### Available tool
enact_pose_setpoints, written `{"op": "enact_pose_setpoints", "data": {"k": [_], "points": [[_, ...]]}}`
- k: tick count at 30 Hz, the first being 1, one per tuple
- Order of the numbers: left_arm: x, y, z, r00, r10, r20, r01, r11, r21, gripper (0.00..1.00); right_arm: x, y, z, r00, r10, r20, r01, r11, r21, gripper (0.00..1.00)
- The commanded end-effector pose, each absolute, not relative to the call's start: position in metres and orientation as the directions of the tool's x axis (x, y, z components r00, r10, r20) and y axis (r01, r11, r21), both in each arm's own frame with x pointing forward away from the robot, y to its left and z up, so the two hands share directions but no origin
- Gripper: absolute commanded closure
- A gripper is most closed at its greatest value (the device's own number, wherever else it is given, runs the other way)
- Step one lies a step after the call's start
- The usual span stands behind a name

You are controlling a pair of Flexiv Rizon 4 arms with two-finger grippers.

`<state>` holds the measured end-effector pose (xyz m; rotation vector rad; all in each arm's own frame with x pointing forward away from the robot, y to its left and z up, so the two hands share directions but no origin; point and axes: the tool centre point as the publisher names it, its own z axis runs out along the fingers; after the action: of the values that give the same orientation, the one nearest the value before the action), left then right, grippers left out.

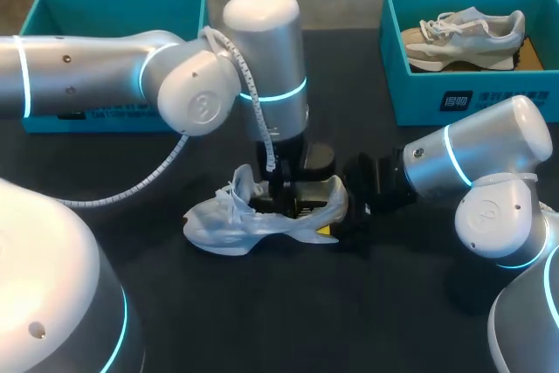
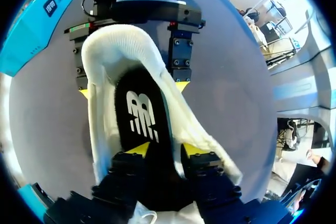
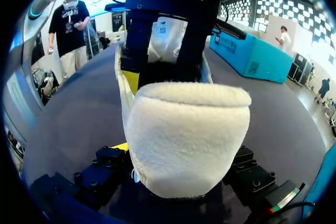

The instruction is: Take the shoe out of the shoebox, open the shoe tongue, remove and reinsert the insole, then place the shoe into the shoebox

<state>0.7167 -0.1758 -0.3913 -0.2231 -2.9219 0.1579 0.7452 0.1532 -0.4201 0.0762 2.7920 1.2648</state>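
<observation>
shoe (image 1: 229, 223) is out on the black table (image 1: 262, 329), well in front of both boxes, with the right pincer (image 3: 178, 179) clamped on its heel from both sides. left pincer (image 2: 166, 153) is poked down into the opening over the black insole (image 2: 139, 109), can't tell if it's pinching anything.

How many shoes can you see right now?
2. A white shoe lies on the table, heel in the right claw; a beige shoe sits in the far-right box. The left box is partly hidden inside.
</observation>
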Motion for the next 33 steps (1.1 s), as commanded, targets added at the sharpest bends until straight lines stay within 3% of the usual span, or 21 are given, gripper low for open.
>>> {"op": "enact_pose_setpoints", "data": {"k": [1, 10, 14, 17, 19, 21, 33], "points": [[0.717, -0.18, -0.402, -0.967, 0.163, 0.197, 0.146, 0.984, -0.097, 0.58, 0.746, 0.156, -0.426, -0.996, 0.08, -0.049, 0.016, 0.662, 0.749, 1.0], [0.723, -0.176, -0.417, -0.977, 0.159, 0.144, 0.151, 0.986, -0.071, 0.54, 0.746, 0.156, -0.426, -0.996, 0.08, -0.049, 0.016, 0.662, 0.749, 1.0], [0.727, -0.174, -0.425, -0.984, 0.157, 0.082, 0.153, 0.987, -0.054, 0.57, 0.746, 0.156, -0.426, -0.996, 0.08, -0.049, 0.016, 0.662, 0.749, 1.0], [0.729, -0.172, -0.43, -0.987, 0.154, 0.038, 0.152, 0.987, -0.048, 0.69, 0.746, 0.156, -0.426, -0.996, 0.08, -0.049, 0.016, 0.662, 0.749, 1.0], [0.73, -0.171, -0.432, -0.987, 0.154, 0.033, 0.153, 0.987, -0.045, 0.87, 0.746, 0.156, -0.426, -0.996, 0.08, -0.049, 0.016, 0.662, 0.749, 1.0], [0.732, -0.171, -0.434, -0.988, 0.15, 0.018, 0.15, 0.988, -0.038, 1.0, 0.746, 0.156, -0.426, -0.996, 0.08, -0.049, 0.016, 0.662, 0.749, 1.0], [0.735, -0.164, -0.427, -0.989, 0.127, -0.08, 0.13, 0.991, -0.042, 1.0, 0.746, 0.156, -0.426, -0.996, 0.08, -0.049, 0.016, 0.662, 0.749, 1.0]]}}
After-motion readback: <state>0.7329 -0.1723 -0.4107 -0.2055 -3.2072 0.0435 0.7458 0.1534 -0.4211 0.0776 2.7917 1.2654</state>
